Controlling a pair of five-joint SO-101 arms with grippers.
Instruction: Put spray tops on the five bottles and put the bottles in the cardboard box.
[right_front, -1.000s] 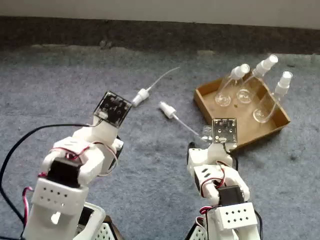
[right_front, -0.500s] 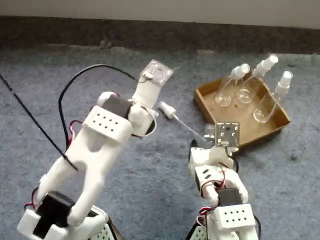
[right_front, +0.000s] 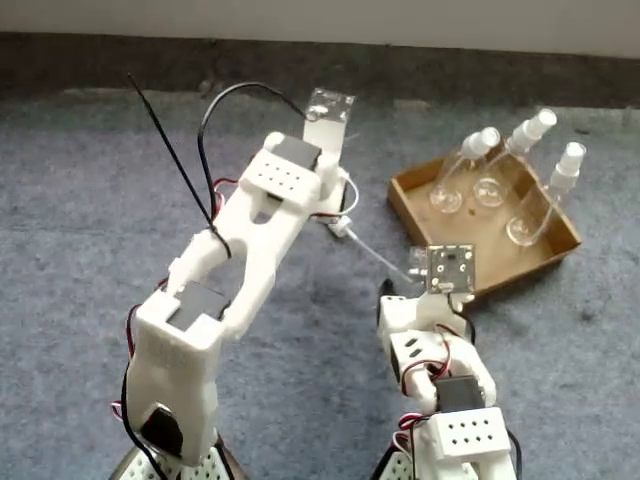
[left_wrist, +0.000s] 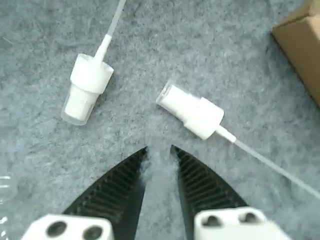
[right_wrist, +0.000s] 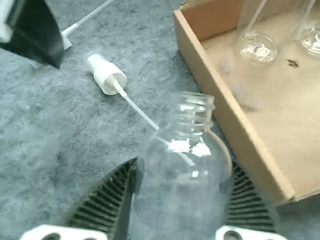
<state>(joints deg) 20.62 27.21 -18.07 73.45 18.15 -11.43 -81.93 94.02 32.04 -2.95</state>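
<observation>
Two white spray tops lie on the grey carpet; one (left_wrist: 87, 90) lies apart from the other (left_wrist: 192, 112), whose long thin tube trails toward the box. My left gripper (left_wrist: 159, 150) hovers just short of both, open by a narrow gap with nothing between its black fingers. My right gripper (right_wrist: 182, 170) is shut on a clear, uncapped bottle (right_wrist: 187, 175) held upright beside the cardboard box (right_wrist: 235, 115). In the high view the long left arm (right_front: 270, 210) stretches over the tops, and the held bottle (right_front: 414, 264) is at the box's near corner.
The cardboard box (right_front: 560, 250) at the right holds three clear bottles (right_front: 470, 165) with spray tops on, leaning toward the back. A dark strip runs along the carpet's far edge (right_front: 120, 60). A black cable (right_front: 170, 150) loops off the left arm.
The left arm has swung from a folded pose near the front out across the carpet to hang over the two spray tops. The right arm and its bottle kept still.
</observation>
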